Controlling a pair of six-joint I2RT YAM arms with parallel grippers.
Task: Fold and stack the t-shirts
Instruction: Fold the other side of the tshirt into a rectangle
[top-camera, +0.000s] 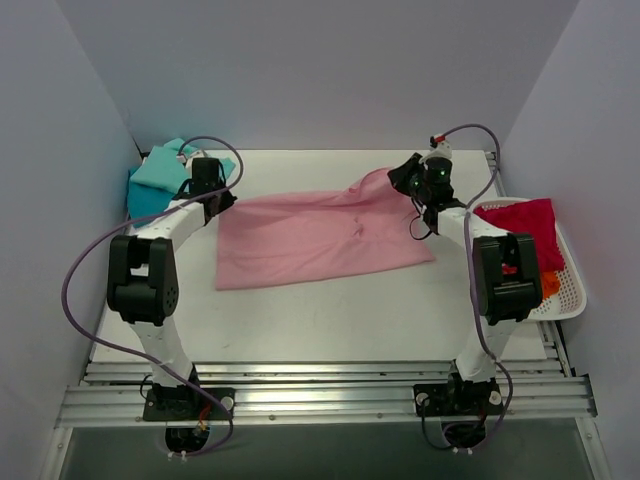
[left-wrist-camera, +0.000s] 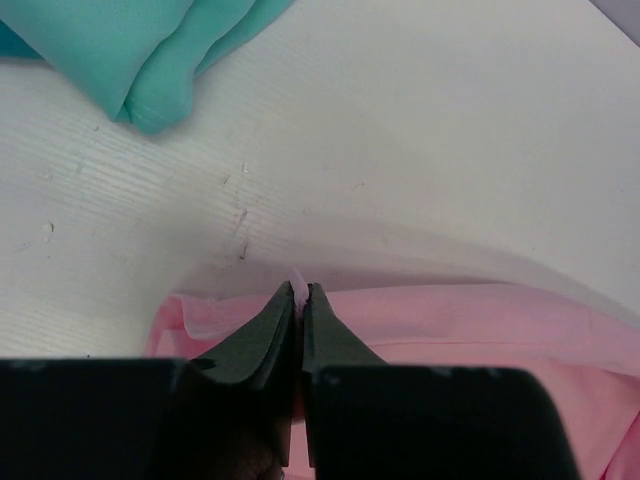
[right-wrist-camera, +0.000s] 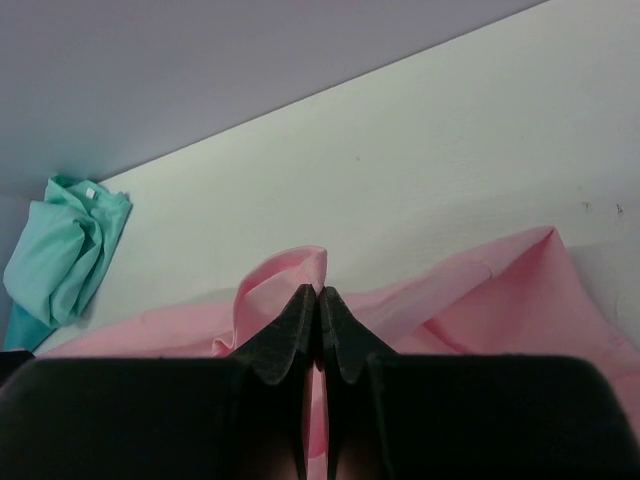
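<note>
A light pink t-shirt (top-camera: 320, 238) lies spread across the middle of the table. My left gripper (top-camera: 222, 200) is shut on its far left edge; the left wrist view shows pink cloth (left-wrist-camera: 470, 320) pinched between the closed jaws of this gripper (left-wrist-camera: 300, 290). My right gripper (top-camera: 408, 180) is shut on the shirt's far right corner and holds it raised; the right wrist view shows this gripper (right-wrist-camera: 320, 295) closed on a fold of pink cloth (right-wrist-camera: 285, 275). A mint green t-shirt (top-camera: 172, 168) lies on a teal blue one (top-camera: 150, 200) at the back left.
A white lattice basket (top-camera: 565, 290) stands at the right edge with a crimson red shirt (top-camera: 525, 228) and an orange one (top-camera: 550, 285) in it. Grey walls close in the back and both sides. The mint shirt also shows in the left wrist view (left-wrist-camera: 130, 50) and the right wrist view (right-wrist-camera: 65, 250).
</note>
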